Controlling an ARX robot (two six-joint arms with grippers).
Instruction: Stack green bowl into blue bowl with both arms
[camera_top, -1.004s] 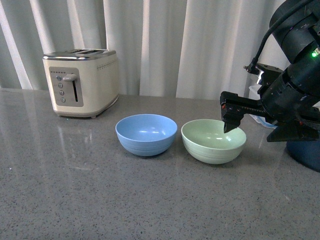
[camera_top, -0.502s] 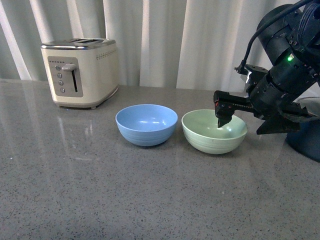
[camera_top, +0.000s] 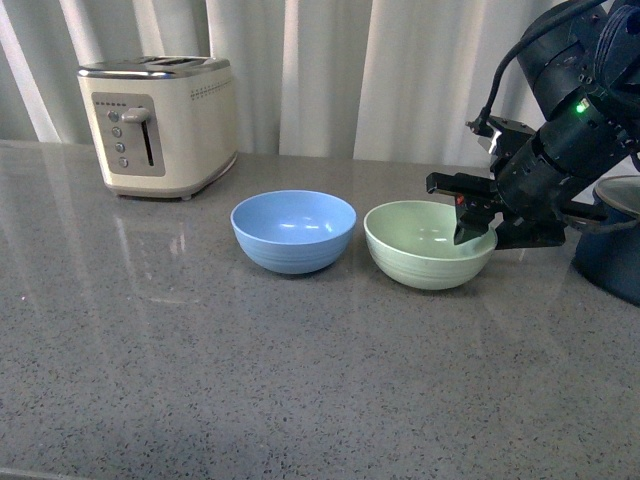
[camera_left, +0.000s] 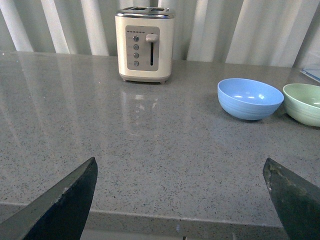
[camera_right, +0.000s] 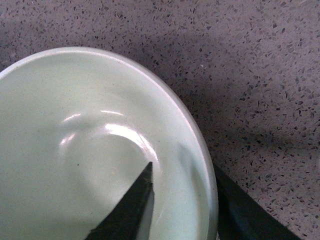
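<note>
The right arm (camera_top: 565, 150) is built of bulky round joints in dark blue-black with a dull sheen. A thin black cable (camera_top: 503, 72) is looped from the upper joint to a small plug beside a pale grey bracket. A small green light (camera_top: 580, 105) is lit on the housing. A small red mark (camera_top: 461, 200) is carried near the base of the black right gripper (camera_top: 485, 236). In the right wrist view its fingers (camera_right: 130, 210) are shown as matt black blades tapering to points, one with a paler inner face. Of the left gripper (camera_left: 179, 161), only two dark grey, wedge-shaped fingertips (camera_left: 65, 205) with a faintly speckled matt finish are seen.
</note>
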